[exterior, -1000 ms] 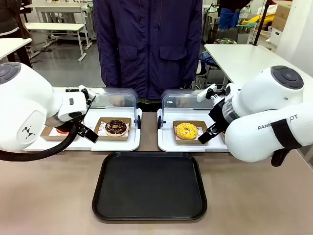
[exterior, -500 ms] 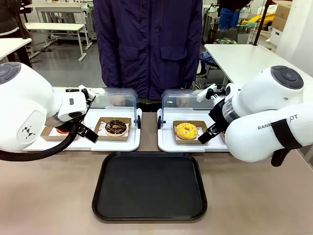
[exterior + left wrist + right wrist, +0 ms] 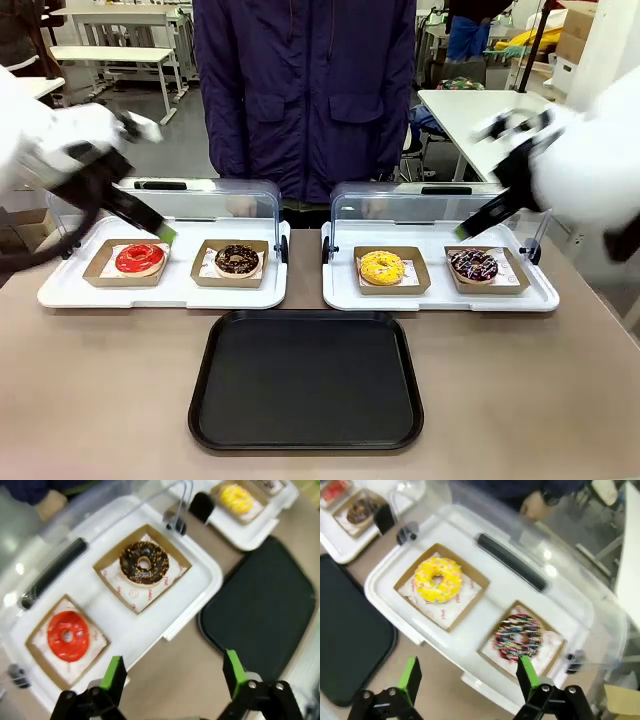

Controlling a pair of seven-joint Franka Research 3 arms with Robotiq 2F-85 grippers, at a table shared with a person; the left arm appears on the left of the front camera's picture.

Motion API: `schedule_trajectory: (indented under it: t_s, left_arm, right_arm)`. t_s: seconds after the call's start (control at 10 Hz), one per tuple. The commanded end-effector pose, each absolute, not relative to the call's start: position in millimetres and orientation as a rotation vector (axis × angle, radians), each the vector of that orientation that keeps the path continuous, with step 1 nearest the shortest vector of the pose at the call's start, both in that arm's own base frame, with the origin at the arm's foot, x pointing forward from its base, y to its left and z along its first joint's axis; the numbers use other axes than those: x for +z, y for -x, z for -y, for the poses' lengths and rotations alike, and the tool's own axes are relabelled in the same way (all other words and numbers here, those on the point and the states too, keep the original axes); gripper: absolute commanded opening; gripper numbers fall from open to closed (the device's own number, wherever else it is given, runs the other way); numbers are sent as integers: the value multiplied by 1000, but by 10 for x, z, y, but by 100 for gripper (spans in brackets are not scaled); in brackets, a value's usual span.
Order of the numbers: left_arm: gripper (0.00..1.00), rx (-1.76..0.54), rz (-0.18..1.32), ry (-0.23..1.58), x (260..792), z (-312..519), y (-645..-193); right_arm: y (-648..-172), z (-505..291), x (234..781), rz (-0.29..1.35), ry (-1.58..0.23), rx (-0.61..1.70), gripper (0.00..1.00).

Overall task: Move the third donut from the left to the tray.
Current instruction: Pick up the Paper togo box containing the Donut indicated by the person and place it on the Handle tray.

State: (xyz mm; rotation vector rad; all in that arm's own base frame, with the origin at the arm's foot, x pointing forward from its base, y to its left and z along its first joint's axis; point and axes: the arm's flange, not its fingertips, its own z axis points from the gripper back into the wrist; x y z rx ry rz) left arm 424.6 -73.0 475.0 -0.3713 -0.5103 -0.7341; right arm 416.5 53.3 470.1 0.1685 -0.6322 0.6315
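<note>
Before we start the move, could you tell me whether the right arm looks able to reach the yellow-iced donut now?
Probably yes. The clear lid stands raised behind the yellow-iced donut, leaving it uncovered from above, and the open right gripper hangs above that white tray with nothing in between.

White left arm upper left, white right arm upper right, left gripper and right gripper black-linked, silver screws, green pads.

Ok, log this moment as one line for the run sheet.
left tool: open | right tool: open | yellow donut: on right white tray | black tray: donut not yet there
</note>
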Motion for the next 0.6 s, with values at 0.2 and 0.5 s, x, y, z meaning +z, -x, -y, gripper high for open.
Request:
schedule_trajectory:
  t_s: [0.2, 0.5]
  left_arm:
    - [100, -968, 530, 585, 4765, -698, -4568]
    - [100, -1070, 696, 700, 4418, -1337, -4673]
  right_arm:
    - [-4098, 920, 4859, 771, -470, 663, 100]
    - [-3977, 1577, 4738, 929, -622, 669, 100]
